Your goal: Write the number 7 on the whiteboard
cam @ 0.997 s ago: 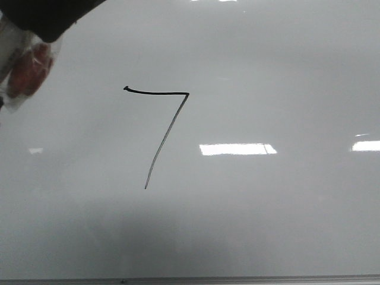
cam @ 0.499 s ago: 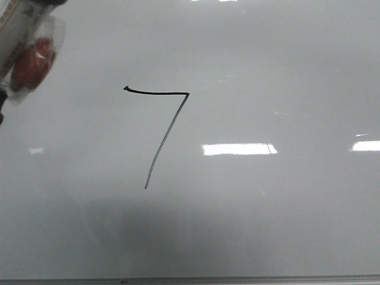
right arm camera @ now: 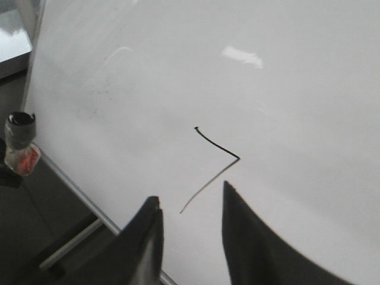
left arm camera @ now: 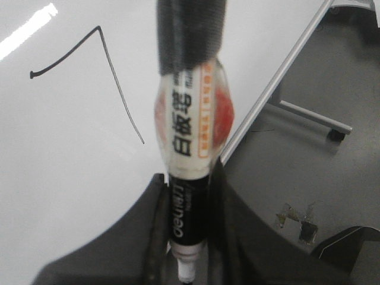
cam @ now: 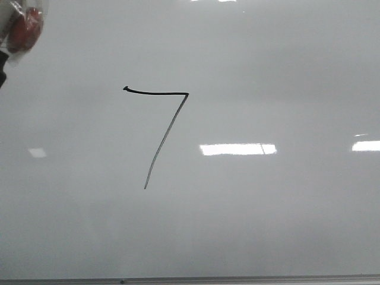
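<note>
The number 7 (cam: 157, 93) is a thin black line on the whiteboard (cam: 267, 208), left of centre, with a slanted downstroke that fades. My left gripper (left arm camera: 190, 178) is shut on a black-and-white marker (left arm camera: 191, 119) with a red label. The marker stands off the board's left edge, apart from the 7 (left arm camera: 116, 89). In the front view only the marker (cam: 24, 27) shows, in the top left corner. My right gripper (right arm camera: 190, 199) hangs open high up, well away from the 7 (right arm camera: 219, 148), holding nothing. The marker (right arm camera: 21, 145) also shows beyond the board's edge.
A thin metal edge strip (cam: 237, 278) runs along the board's near side. Bright light reflections (cam: 237, 149) lie right of the 7. Beyond the board's side edge (left arm camera: 285, 65) is a grey floor with a metal bar (left arm camera: 309, 116).
The marker and left arm have drawn back up and to the left, almost out of the front view. The 7 is unchanged.
</note>
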Available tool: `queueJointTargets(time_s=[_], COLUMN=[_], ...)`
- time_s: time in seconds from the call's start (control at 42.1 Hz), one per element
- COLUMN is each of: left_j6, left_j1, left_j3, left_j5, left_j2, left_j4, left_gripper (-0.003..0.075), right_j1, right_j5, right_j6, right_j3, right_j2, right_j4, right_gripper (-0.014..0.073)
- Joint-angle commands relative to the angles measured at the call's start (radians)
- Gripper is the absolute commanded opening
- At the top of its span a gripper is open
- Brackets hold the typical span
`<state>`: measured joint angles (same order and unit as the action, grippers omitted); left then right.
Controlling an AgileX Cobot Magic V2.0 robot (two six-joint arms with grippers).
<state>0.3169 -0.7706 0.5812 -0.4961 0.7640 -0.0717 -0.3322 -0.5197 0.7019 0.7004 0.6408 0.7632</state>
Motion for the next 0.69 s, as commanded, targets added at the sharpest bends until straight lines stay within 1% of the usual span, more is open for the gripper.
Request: queueJointTargets(time_s=[0.0, 0.047, 0.19, 0.332, 0.665], left_j6=[-0.010, -0.010, -0.010, -0.010, -0.010], left_j1=[0.003, 0.003, 0.003, 0.003, 0.003], left_j3=[0.035, 0.035, 0.035, 0.035, 0.035], left_j5=[0.083, 0.088, 0.107, 0.140, 0.186], left_j2=[-0.001, -0.001, -0.001, -0.001, -0.001], left_j4=[-0.011, -0.011, -0.011, -0.011, -0.011], left_gripper=[-0.0020, -0.0020, -0.0020, -0.0020, -0.0020], right_j1=[0.039, 0.047, 0.048, 0.048, 0.048], right_j5=[0.088, 0.090, 0.090, 0.090, 0.080], right_j6=[-0.031, -0.032, -0.032, -0.032, -0.032], right_j3=[-0.084, -0.135, -0.244, -0.288, -0.290], right_j2=[-0.138, -0.200, -0.335, -0.394, -0.395], right_j4=[0.041, 0.041, 0.044, 0.045, 0.045], right_gripper=[0.0145, 0.0078, -0.0072, -0.0068, -0.0068])
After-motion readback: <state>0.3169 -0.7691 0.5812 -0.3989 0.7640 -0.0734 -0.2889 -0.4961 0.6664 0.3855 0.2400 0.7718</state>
